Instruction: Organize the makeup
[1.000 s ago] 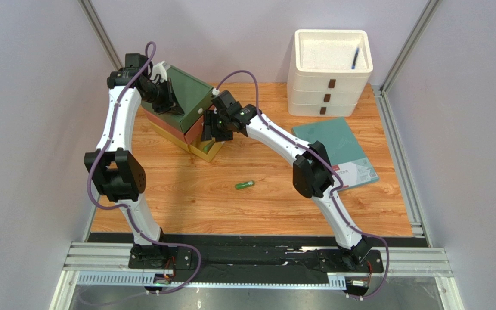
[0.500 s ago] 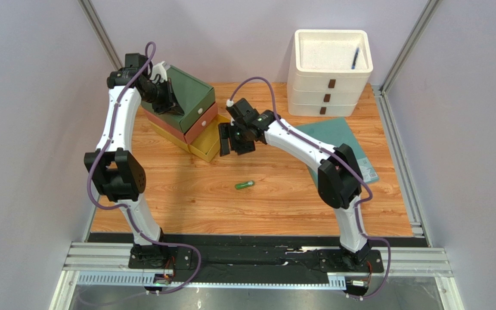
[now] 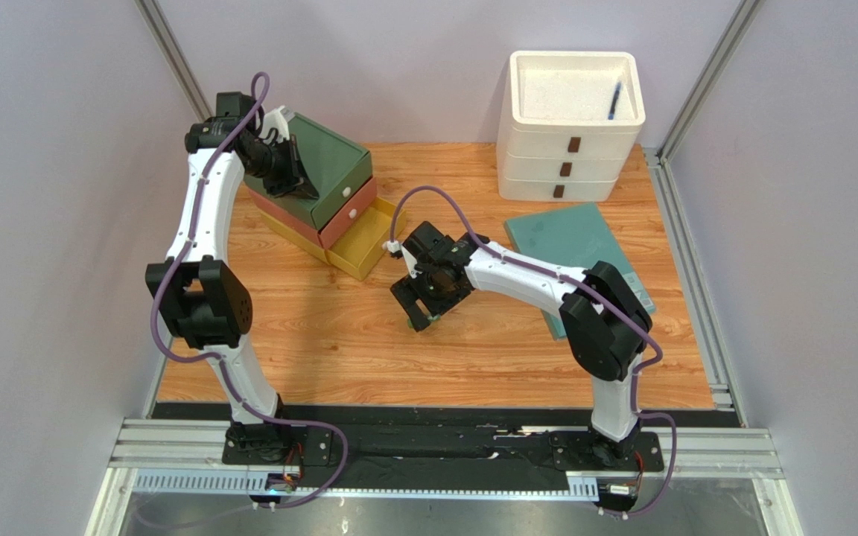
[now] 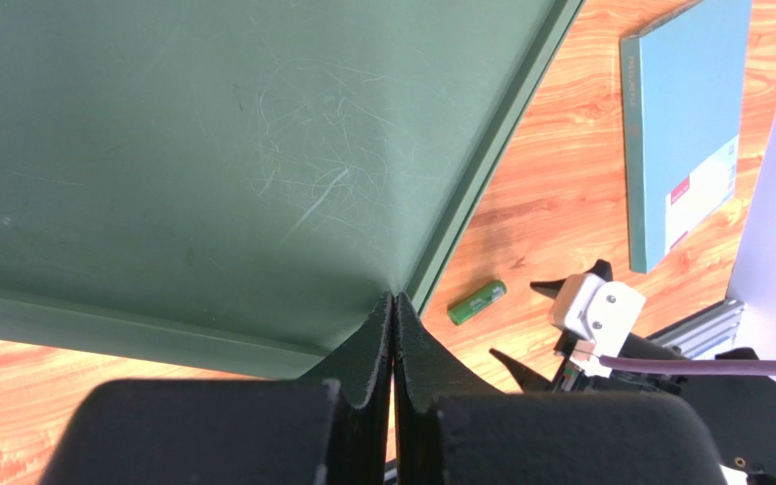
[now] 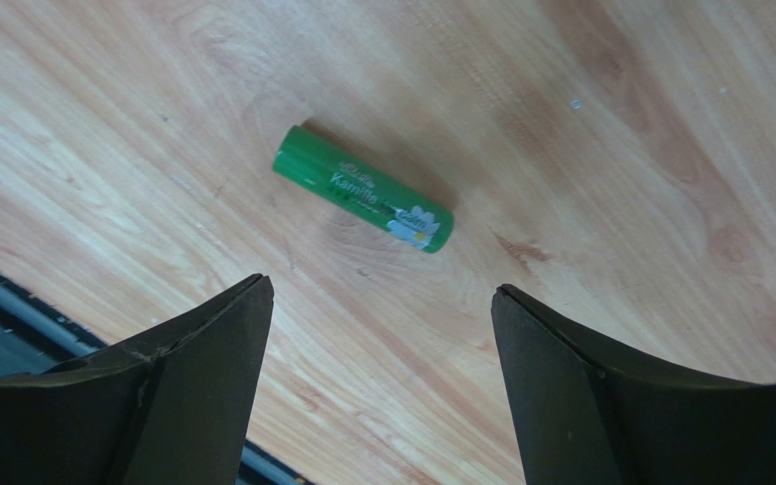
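The bright green tube lies flat on the bare worktop near its middle, its ends pointing to about 10 and 4 o'clock in the right wrist view; the right claw hangs over it with its jaws wide apart and nothing between them, and the tube sits just beyond the fingertips, untouched; from above the claw covers most of the tube; at about 10 o'clock on the worktop stands a stack of drawers, green over salmon over yellow, the yellow drawer pulled out toward 4 o'clock; the left claw rests at the green top with its jaws pressed together, holding nothing; a teal book lies at 3 o'clock; a white drawer unit at 1 o'clock carries a blue pen in its top tray.
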You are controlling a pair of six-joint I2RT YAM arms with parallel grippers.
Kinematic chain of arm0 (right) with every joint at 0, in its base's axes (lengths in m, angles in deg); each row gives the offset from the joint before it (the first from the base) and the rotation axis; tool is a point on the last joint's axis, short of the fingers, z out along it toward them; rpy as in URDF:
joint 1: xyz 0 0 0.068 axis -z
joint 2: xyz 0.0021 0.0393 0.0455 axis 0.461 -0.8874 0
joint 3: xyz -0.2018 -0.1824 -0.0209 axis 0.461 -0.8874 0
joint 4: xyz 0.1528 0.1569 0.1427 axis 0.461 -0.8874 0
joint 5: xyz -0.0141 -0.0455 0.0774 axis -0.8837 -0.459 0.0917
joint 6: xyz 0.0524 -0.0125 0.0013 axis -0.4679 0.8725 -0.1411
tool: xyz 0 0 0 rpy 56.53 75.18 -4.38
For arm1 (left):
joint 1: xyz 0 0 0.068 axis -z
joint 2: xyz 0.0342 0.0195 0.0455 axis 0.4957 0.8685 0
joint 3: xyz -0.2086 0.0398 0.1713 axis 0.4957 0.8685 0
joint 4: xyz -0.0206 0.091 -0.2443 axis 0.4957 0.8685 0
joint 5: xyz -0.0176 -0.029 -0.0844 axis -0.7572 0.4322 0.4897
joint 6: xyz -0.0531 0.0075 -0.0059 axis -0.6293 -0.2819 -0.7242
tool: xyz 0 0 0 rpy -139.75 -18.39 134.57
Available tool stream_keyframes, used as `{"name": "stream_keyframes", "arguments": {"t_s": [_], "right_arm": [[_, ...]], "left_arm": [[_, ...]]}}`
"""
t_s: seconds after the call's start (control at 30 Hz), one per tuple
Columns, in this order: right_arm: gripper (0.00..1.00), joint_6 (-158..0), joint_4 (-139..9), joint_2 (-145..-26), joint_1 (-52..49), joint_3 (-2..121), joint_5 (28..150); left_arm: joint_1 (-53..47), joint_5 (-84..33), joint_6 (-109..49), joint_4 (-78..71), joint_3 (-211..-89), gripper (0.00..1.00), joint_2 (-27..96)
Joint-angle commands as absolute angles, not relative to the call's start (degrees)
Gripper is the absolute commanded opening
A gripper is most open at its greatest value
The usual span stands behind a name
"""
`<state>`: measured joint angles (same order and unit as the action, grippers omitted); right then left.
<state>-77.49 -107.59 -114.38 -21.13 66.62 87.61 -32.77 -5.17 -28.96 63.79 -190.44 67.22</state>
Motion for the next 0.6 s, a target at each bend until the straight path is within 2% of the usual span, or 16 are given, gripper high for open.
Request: {"name": "stream_keyframes", "arguments": {"t_s": [0.0, 0.23, 0.57], "right_arm": [[0.83, -72.5, -100.7, -110.6, -21.4, 65.7, 82.6], [0.83, -68.9, -98.7, -113.1, -22.6, 67.2, 78.5], [0.82, -66.3, -100.6, -115.2, -24.3, 70.5, 81.1]], "left_arm": [[-32.8, -11.6, -25.4, 72.2, -187.4, 0.0, 71.3], [-32.8, -12.3, -25.0, 72.0, -186.1, 0.0, 71.2], [-32.8, -12.9, -24.8, 72.2, -186.1, 0.0, 71.2]]}}
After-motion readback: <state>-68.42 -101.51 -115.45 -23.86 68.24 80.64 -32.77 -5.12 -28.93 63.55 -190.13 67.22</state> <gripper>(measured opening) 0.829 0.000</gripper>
